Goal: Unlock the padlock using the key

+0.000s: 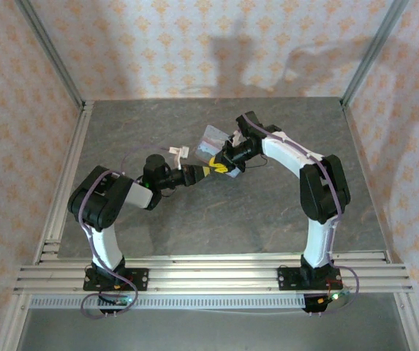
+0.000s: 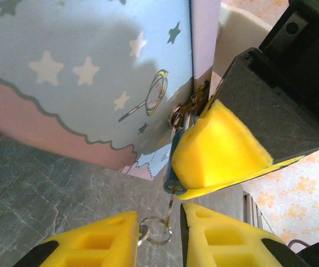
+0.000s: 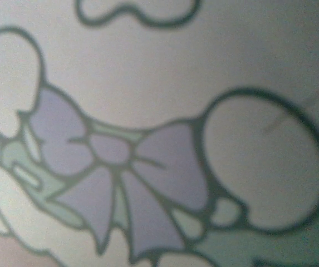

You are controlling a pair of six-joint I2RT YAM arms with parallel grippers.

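A pastel tin (image 2: 92,72) is held above the table (image 1: 194,219) between both arms. The right gripper (image 2: 184,167) clamps the padlock (image 2: 172,167) at the tin's clasp (image 2: 195,100). The left gripper (image 2: 159,233) has its jaws slightly apart around the ring (image 2: 155,231) of the key (image 2: 171,207), which is stuck into the padlock's bottom.
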